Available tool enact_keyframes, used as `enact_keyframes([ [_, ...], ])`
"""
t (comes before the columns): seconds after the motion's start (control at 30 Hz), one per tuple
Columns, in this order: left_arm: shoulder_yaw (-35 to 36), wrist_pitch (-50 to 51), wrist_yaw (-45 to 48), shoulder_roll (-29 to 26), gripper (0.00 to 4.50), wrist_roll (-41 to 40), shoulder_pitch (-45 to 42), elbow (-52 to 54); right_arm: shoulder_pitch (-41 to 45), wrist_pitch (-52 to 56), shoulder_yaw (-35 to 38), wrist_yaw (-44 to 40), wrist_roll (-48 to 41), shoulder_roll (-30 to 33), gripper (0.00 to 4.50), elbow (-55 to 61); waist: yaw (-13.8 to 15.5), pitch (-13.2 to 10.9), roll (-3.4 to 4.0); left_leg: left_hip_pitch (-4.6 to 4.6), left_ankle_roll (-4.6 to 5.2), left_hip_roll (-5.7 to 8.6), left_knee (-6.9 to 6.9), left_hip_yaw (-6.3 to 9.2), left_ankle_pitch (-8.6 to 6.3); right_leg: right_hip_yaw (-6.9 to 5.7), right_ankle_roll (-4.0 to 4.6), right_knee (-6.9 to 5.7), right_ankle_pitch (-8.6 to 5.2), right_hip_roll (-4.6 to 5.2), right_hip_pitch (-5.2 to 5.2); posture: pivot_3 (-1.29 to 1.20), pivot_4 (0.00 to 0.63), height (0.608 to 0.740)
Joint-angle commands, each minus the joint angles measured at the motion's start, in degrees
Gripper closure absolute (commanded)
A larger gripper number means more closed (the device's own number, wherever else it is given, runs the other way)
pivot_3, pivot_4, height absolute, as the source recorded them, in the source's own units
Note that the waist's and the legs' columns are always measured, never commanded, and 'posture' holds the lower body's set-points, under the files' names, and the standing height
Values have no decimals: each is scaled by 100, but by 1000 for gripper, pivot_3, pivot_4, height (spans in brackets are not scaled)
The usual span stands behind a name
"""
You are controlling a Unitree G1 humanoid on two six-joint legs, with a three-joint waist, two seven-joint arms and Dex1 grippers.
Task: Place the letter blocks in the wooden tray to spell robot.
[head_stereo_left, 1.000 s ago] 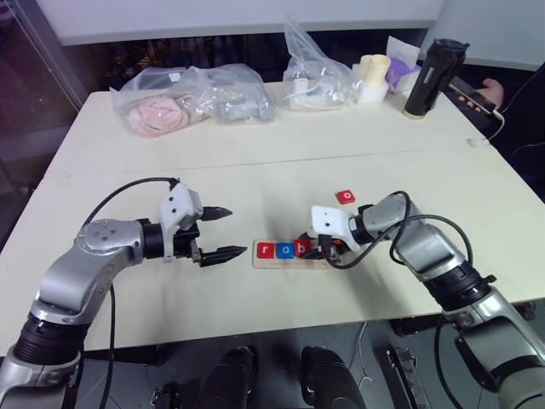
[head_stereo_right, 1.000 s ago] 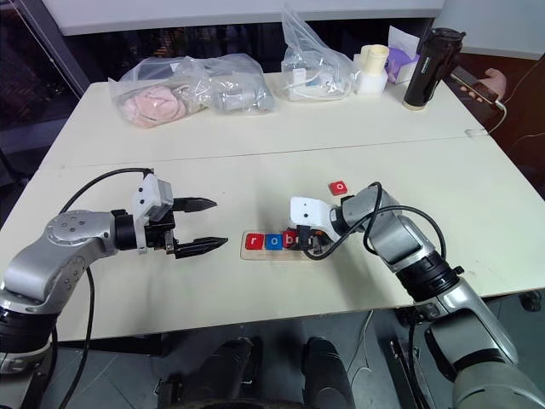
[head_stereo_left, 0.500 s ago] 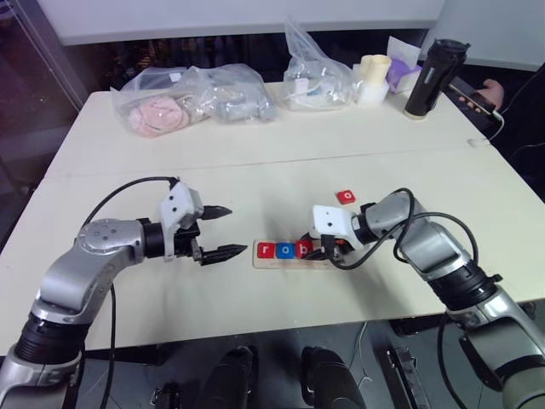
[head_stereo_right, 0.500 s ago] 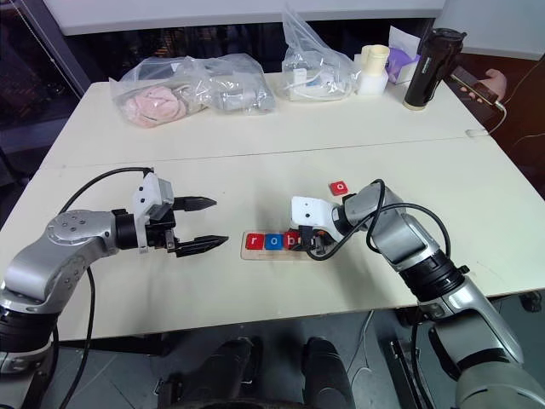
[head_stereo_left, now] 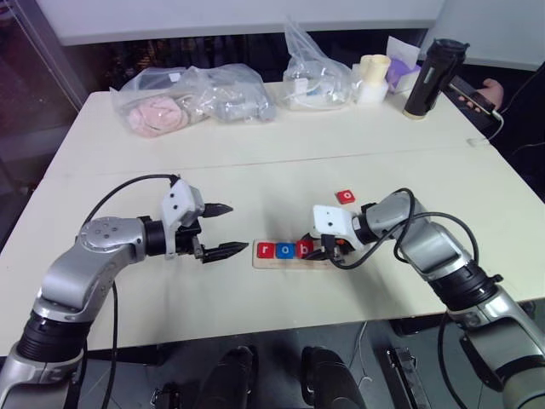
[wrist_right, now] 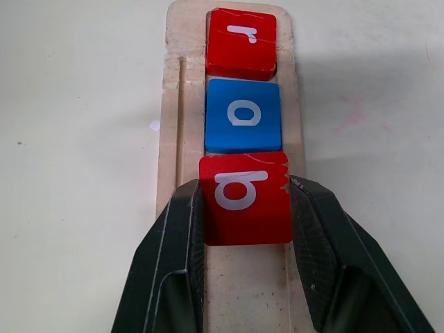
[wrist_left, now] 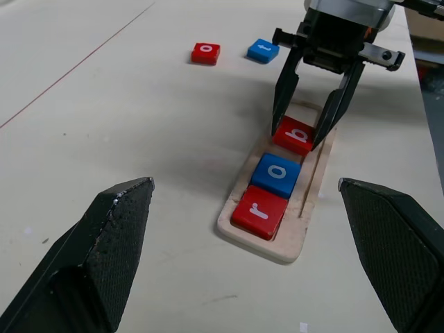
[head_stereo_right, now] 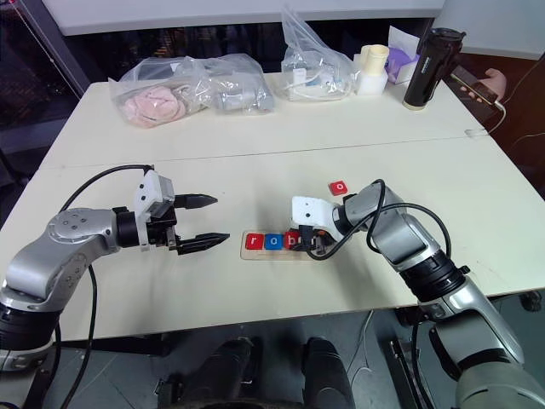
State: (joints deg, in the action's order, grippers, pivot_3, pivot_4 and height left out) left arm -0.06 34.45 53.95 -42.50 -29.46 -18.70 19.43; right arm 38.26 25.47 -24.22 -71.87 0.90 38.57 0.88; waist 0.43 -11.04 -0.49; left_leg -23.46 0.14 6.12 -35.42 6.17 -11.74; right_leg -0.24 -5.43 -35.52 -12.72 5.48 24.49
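While the red b block point(wrist_right: 244, 200) sits third in the wooden tray point(wrist_left: 305, 215) after r and o, right gripper point(wrist_right: 244, 239) clamps it — seat it flat, release straight up. Left gripper point(head_stereo_left: 223, 230) idle, jaws apart.

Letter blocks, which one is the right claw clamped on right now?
The red b block, third in the wooden tray after the red r and blue o. The right claw has a finger on each side of it; the others are untouched.

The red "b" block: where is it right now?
The red b block sits third in the wooden tray, right after the blue o block, clamped between the right claw fingers; head views place it centre-right on the table.
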Motion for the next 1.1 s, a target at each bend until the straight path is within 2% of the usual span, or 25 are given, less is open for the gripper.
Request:
enact_keyframes([
  [0.03, 138, -33, -25, -11, 0, -89, -53, 227, 52, -60, 59, 7, -41, -37, 3365, 81, 0, 0, 0, 0, 0, 0, 0, 0, 0, 0, 0, 0, 0, 0, 0, 0, 150, 740],
  [0.23, 122, -42, -21, -4, 0, -83, -73, 203, 69, 9, 81, 21, -75, -93, 291, 145, 0, 0, 0, 0, 0, 0, 0, 0, 0, 0, 0, 0, 0, 0, 0, 0, 150, 740],
  [0.27, 121, -39, -26, 0, 0, -83, -75, 202, 68, 19, 92, 23, -84, -101, 89, 151, -1, 0, 0, 0, 0, 0, 0, 0, 0, 0, 0, 0, 0, 0, 0, 0, 150, 740],
  [0.5, 94, -39, -30, 12, 0, -72, -98, 196, 140, 69, 208, 58, -123, -86, 89, 219, 0, 0, 0, 0, 0, 0, 0, 0, 0, 0, 0, 0, 0, 0, 0, 0, 150, 740],
  [0.67, 79, -33, -42, 39, 0, -77, -100, 202, 471, -248, 735, 778, -49, -204, 89, -394, -6, 0, -1, 0, -2, 1, 0, 0, 2, 0, 2, -1, 1, 0, 1, 0, 150, 740],
  [0.83, 70, -23, -49, 64, 0, -86, -118, 196, 421, -913, 804, 1424, 279, -255, 89, -1097, 3, 1, -2, 1, -3, 0, 0, 0, 2, 0, 2, -1, 2, -2, 0, 0, 150, 740],
  [1.1, 74, -32, -27, 54, 0, -79, -133, 170, 129, -1043, 765, 1389, 266, -297, 89, -1107, -21, 1, -2, 2, -5, 1, 1, -1, 4, 0, 2, -4, 2, -3, 1, 0, 150, 740],
])
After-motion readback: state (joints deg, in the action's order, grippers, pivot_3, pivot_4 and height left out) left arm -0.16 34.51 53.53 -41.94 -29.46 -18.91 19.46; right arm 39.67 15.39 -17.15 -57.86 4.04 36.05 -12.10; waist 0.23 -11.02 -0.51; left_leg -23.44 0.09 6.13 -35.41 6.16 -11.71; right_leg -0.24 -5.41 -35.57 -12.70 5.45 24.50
